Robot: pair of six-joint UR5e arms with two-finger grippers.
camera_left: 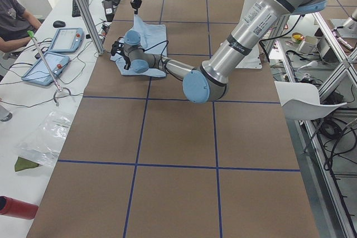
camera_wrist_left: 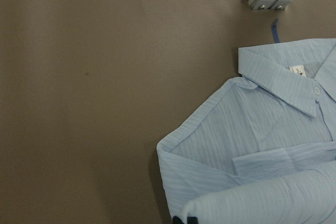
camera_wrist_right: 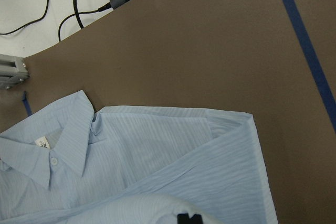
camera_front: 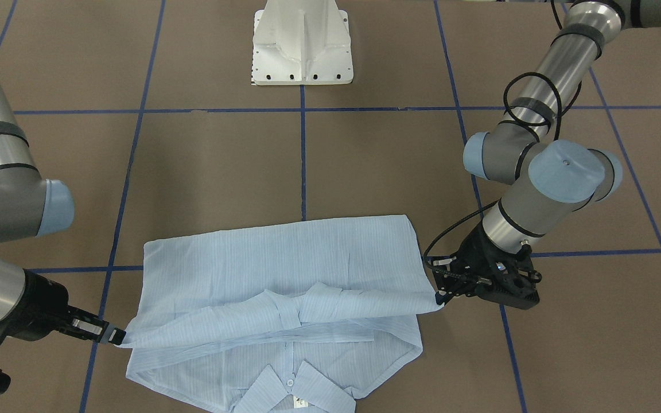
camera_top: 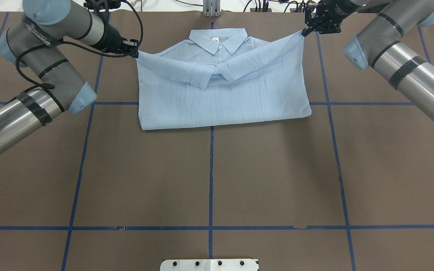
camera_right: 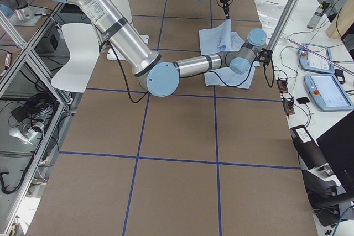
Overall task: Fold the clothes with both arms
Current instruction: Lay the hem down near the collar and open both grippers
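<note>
Pale blue, finely striped shirt, folded into a wide rectangle, with sleeves crossed below the collar. It lies at 12 o'clock on the brown bench in the overhead view. The collar points to 12 and the long axis runs 9–3. Left claw is pinched onto the 9 o'clock top corner, right claw onto the 3 o'clock one.

Left gripper and right gripper hang low, pinched closed (well apart, facing each other).
</note>
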